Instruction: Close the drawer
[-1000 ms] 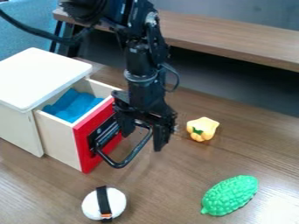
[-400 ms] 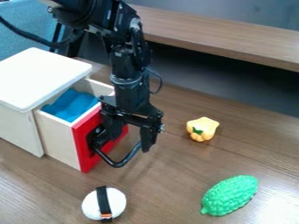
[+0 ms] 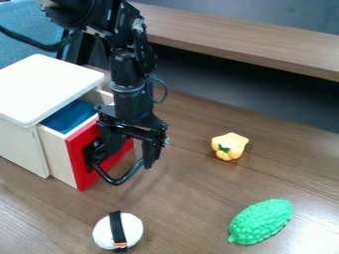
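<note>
Drawer: The drawer point(image 3: 55, 155) is partly open, sticking out of its box point(image 3: 47, 88). The box has a flat white top and sits behind the drawer. The drawer has pale sides.
Drawer front: The red front point(image 3: 81, 174) is on the end of the drawer that faces out from the box.
Handle: The black handle point(image 3: 116, 182) is on the drawer's red front and pokes out like a big loop.
Inside: Some blue cloth point(image 3: 69, 117) is in the drawer, and part of it is under the edge of the box top.
Pincer: The black pincer point(image 3: 132, 159) is open, with its two fingers apart. It hangs down at the drawer's red front, by the handle. I can't tell just where it touches.
Robot arm: The black arm point(image 3: 124, 72) comes down from above, past the back of the drawer.
White ball: A white ball point(image 3: 102, 234) with a black band point(image 3: 116, 225) lies in front of the drawer.
Yellow pepper: A toy yellow pepper point(image 3: 230, 147) lies to the right of the drawer, well apart from it.
Green toy: A bumpy green toy point(image 3: 261, 222) lies in front and far to the right of the drawer.
Bench: The brown wood bench point(image 3: 192, 208) is under the drawer's box and the toys.
Shelf: A wood shelf point(image 3: 255, 43) is behind the drawer, off to the right.
</note>
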`<action>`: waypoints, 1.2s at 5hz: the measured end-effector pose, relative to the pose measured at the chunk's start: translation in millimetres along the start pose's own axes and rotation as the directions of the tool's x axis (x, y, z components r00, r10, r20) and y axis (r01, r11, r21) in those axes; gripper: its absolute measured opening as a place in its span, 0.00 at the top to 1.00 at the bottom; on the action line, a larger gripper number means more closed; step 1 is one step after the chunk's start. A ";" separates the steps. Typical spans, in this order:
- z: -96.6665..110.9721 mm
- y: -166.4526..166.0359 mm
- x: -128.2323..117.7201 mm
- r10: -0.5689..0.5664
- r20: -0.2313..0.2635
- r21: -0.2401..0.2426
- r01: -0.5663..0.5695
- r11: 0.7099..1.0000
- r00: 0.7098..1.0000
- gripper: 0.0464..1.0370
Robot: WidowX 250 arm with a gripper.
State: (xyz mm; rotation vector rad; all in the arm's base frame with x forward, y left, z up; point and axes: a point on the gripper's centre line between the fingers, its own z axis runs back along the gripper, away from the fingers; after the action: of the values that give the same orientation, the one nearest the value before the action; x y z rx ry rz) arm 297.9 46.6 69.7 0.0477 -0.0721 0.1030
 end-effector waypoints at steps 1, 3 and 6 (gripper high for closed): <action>0.1 12.9 -0.2 0.001 0.000 0.056 -0.001 0.998 1.000 0.04; 0.5 35.3 -0.1 0.028 0.009 0.119 -0.029 0.992 1.000 0.04; -5.2 54.3 -0.9 0.018 -0.013 0.240 -0.014 0.971 1.000 0.04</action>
State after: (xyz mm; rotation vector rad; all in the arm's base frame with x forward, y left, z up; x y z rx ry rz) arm 291.7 100.7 66.9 0.2880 -0.0447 0.1279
